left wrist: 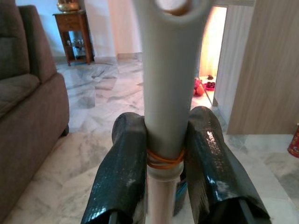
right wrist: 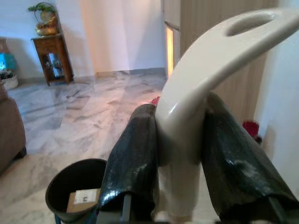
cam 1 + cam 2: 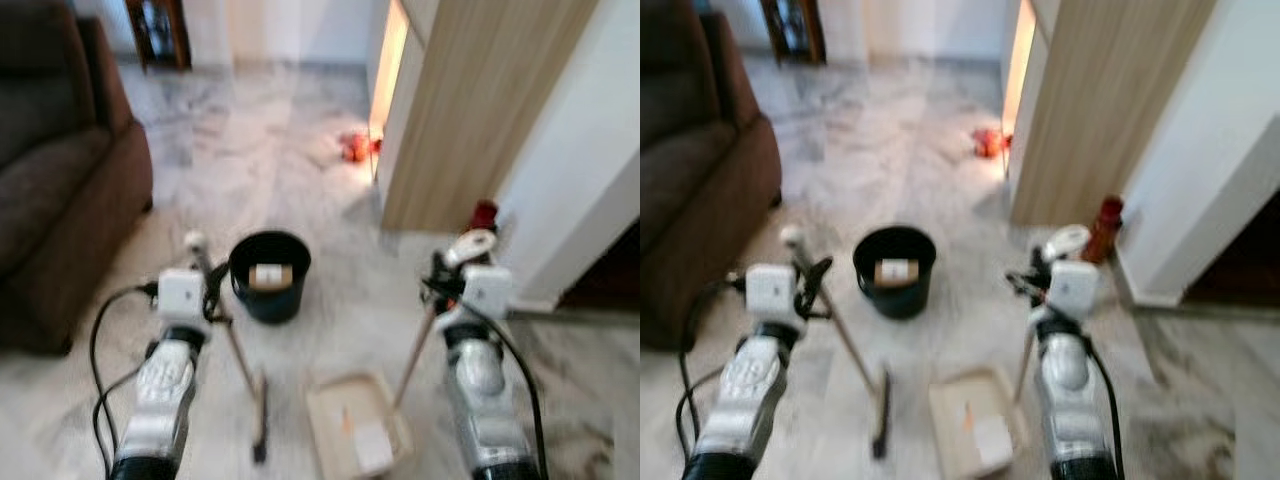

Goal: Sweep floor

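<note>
Two end effectors clamped — left (image 1: 163, 163) on broom handle (image 1: 166, 93), right (image 2: 180, 154) likely dustpan handle (image 2: 205, 70).

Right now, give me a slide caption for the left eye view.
Left hand holds a broom, right hand a beige dustpan, before a black round bin.

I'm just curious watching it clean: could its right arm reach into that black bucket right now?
Probably not as things stand. The right tool is shut on the dustpan handle, so it is occupied. The black bucket sits ahead on the floor between both arms, nothing blocking it, but low down.
</note>
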Available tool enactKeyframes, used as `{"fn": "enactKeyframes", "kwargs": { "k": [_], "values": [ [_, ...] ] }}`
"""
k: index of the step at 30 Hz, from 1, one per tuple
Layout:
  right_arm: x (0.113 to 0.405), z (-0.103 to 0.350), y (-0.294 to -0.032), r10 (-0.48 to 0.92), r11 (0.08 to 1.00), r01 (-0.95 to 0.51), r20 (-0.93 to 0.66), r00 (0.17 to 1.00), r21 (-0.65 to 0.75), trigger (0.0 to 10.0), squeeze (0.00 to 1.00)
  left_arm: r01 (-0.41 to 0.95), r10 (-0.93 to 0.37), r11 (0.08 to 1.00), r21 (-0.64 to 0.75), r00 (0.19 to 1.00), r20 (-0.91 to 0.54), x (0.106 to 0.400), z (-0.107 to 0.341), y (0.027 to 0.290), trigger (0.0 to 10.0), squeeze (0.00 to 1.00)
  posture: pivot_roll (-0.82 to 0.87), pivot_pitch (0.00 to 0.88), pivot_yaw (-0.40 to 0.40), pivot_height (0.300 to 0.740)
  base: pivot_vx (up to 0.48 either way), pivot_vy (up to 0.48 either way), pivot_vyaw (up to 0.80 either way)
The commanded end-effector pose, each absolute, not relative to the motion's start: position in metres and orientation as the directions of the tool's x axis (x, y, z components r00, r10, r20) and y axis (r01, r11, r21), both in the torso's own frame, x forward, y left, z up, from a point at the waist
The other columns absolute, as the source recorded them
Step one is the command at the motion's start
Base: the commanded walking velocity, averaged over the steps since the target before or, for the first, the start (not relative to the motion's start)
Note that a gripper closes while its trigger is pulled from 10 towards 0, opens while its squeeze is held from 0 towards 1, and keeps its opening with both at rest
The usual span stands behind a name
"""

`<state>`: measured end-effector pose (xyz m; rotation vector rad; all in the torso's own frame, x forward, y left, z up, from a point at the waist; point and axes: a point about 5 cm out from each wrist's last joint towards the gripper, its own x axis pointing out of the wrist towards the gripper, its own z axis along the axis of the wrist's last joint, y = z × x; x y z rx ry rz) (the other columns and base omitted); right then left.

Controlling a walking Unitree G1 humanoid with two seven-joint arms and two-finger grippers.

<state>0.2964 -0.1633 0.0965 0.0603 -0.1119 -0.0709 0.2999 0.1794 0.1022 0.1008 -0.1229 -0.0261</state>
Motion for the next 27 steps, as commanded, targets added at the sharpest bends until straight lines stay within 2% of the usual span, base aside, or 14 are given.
{"fn": "enactKeyframes", "kwargs": {
  "k": [1, 5, 27],
  "values": [
    [0.2980, 0.1076, -0.1696, -0.089, 0.995, 0.080, 0.160, 0.983, 0.062, 10.0, 0.00, 0.036, -0.054, 0.993, 0.111, 0.984, 0.167, 0.3031, 0.1129, 0.1719, 10.0, 0.00, 0.03, 0.000, -0.030, 0.740, 0.255, 0.000, 0.59],
    [0.2981, 0.1077, -0.1687, -0.087, 0.995, 0.077, 0.161, 0.983, 0.066, 10.0, 0.00, 0.035, -0.053, 0.993, 0.111, 0.984, 0.167, 0.3031, 0.1127, 0.1717, 10.0, 0.00, 0.03, 0.000, -0.030, 0.740, 0.257, 0.000, 0.56],
    [0.2995, 0.1105, -0.1666, -0.079, 0.995, 0.068, 0.167, 0.983, 0.071, 10.0, 0.00, 0.033, -0.051, 0.994, 0.108, 0.984, 0.169, 0.3040, 0.1137, 0.1721, 10.0, 0.00, 0.04, 0.000, -0.032, 0.740, 0.260, 0.000, 0.00]
  ]
}}
